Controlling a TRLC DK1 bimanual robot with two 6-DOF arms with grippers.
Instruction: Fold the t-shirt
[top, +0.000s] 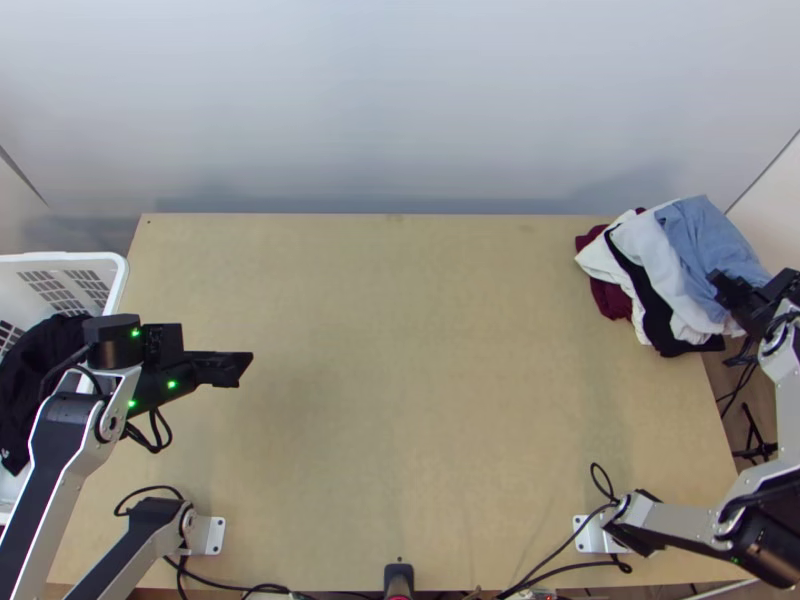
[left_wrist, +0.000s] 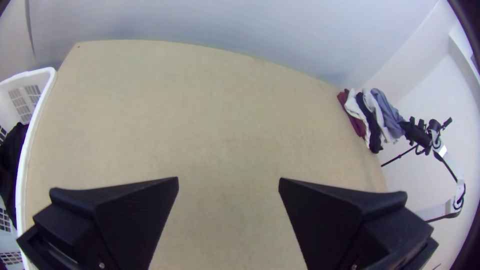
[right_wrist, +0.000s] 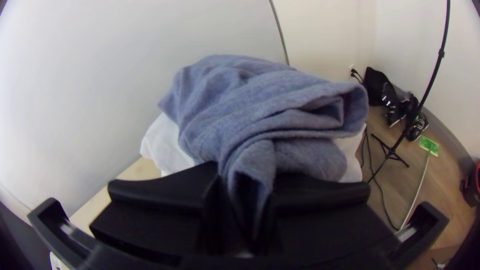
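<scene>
Find the blue-grey t-shirt (right_wrist: 260, 107) on top of the pile of garments (top: 645, 250), turned over into soft, rumpled layers, with white cloth (right_wrist: 161, 145) just beneath. Probably nearly done: looks ready for release. Held by the right end effector (right_wrist: 245, 179) at the pile's outer side, with a gathered tuck pinched between nearly closed fingers. To do it well, let the pile take the weight first, then part the fingers slowly, just enough to free the tuck. Back straight out from the pile, so as not to pull the fold open or drag the top layers past the edge of the bench (top: 400, 400). Afterwards, pat the tuck flat, pressing down rather than pushing sideways. Leave the left end effector (left_wrist: 229, 180) out of it: wide open, holding nothing, across the bench and well apart from the pile.
</scene>
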